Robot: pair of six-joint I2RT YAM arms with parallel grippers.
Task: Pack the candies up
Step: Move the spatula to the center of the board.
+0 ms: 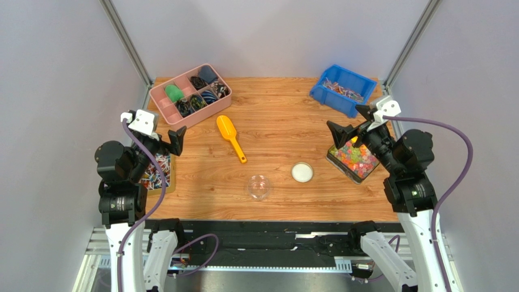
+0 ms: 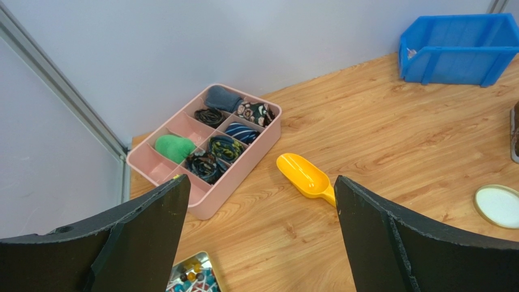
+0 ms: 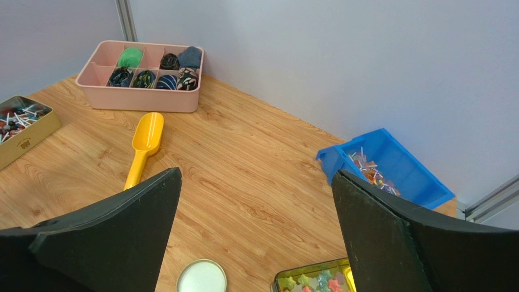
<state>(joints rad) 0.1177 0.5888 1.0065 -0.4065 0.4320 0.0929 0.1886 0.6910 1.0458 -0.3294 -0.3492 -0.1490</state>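
The candies (image 1: 341, 89) are small wrapped sweets in red, white and dark wrappers, lying in a blue bin (image 1: 356, 100) at the back right; they also show in the right wrist view (image 3: 371, 172). A yellow scoop (image 1: 230, 137) lies mid-table. A small clear jar (image 1: 259, 187) stands near the front, with its white lid (image 1: 302, 173) beside it. My left gripper (image 1: 167, 141) is open and empty above the left edge. My right gripper (image 1: 348, 120) is open and empty, in the air between the blue bin and a tin of gummies (image 1: 356, 159).
A pink divided box (image 1: 190, 94) with rolled fabric items stands at the back left. A gold tin (image 1: 155, 172) of sweets on white sticks sits under my left arm. The gummy tin holds bright star shapes (image 3: 310, 281).
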